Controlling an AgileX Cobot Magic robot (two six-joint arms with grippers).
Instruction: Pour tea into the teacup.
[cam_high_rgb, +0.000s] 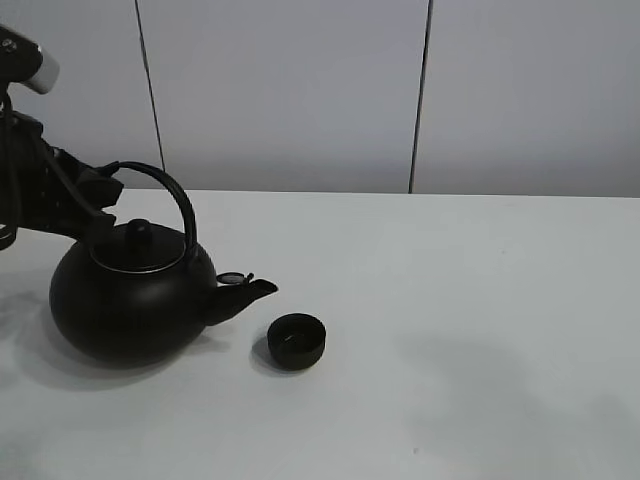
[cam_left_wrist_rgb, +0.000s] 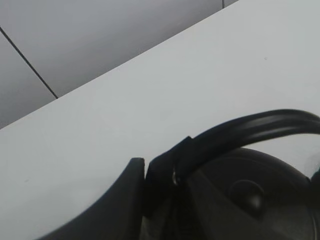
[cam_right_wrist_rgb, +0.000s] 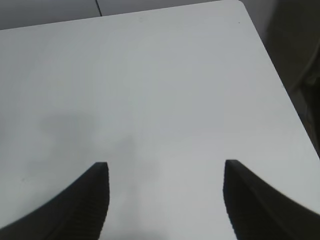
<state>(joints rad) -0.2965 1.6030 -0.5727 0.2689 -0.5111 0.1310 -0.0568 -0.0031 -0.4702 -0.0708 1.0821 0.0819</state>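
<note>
The large black round kettle (cam_high_rgb: 130, 295) rests on the white table (cam_high_rgb: 460, 330) at the left, its spout (cam_high_rgb: 250, 292) pointing right. The teacup (cam_high_rgb: 297, 340), small, black and handleless, stands upright just in front of and to the right of the spout tip, apart from it. My left gripper (cam_high_rgb: 100, 198) is shut on the left end of the kettle's arched handle (cam_high_rgb: 172, 195). The left wrist view shows that gripper (cam_left_wrist_rgb: 146, 167) clamped on the handle (cam_left_wrist_rgb: 250, 127) above the lid (cam_left_wrist_rgb: 250, 195). My right gripper (cam_right_wrist_rgb: 165, 167) hangs open over bare table, holding nothing; it is outside the exterior view.
Grey wall panels (cam_high_rgb: 290, 90) stand behind the table's far edge. In the right wrist view the table's corner and edge (cam_right_wrist_rgb: 280, 85) run along one side, with dark floor beyond. Nothing else lies on the table.
</note>
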